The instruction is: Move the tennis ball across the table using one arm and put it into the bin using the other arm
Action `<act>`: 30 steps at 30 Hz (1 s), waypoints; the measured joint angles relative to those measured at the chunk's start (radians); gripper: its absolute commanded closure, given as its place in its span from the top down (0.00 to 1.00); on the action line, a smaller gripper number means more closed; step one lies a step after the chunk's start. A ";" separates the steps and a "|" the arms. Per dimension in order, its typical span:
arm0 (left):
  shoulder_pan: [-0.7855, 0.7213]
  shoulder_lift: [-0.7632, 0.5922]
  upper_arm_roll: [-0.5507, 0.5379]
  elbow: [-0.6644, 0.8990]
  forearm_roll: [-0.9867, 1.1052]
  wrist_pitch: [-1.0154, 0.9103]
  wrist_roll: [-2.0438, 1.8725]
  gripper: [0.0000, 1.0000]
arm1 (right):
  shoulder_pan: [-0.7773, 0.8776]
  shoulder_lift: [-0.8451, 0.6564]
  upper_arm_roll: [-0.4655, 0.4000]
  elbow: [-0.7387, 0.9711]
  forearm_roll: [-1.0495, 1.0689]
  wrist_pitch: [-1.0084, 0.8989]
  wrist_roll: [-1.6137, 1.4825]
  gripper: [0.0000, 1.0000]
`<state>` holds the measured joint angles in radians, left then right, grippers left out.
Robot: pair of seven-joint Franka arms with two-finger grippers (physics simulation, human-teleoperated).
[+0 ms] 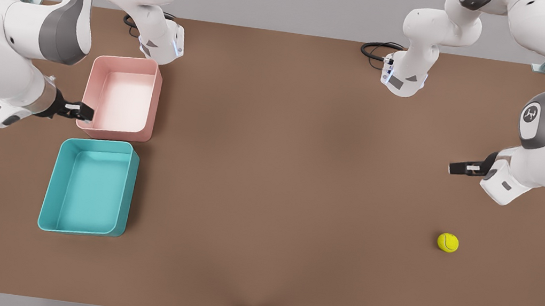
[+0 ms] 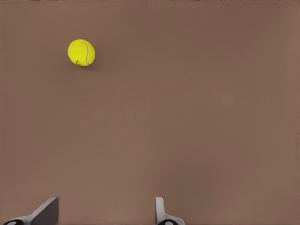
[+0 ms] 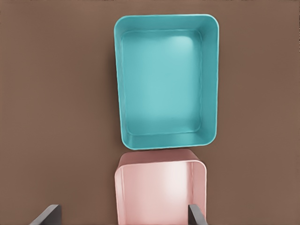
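The tennis ball [image 1: 447,242] [image 2: 81,52] lies on the brown table [image 1: 278,148] near the front view's right. My left gripper [image 1: 456,168] [image 2: 103,212] hovers open above the table, farther back than the ball and apart from it. The teal bin [image 1: 97,143] [image 3: 211,79] sits empty at the front view's left. My right gripper [image 1: 87,112] [image 3: 123,213] is open over the near edge of the pink tray, just behind the bin, holding nothing.
A smaller pink tray [image 1: 127,60] [image 3: 159,163] stands directly behind the bin, almost touching it. Both arm bases and black cables [image 1: 377,50] occupy the table's back edge. A wide bare stretch of table separates the ball from the bins.
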<state>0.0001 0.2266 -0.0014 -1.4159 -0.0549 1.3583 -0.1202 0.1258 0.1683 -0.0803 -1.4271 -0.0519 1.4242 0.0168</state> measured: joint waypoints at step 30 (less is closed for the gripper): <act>0.278 0.546 -0.007 -0.077 0.236 0.803 1.438 0.21 | 0.030 0.046 -0.008 0.026 -0.018 -0.002 -0.023 1.00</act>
<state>0.2777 0.7727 -0.0083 -1.4933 0.1809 2.1614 1.3174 0.1560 0.2138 -0.0887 -1.4008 -0.0699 1.4220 -0.0065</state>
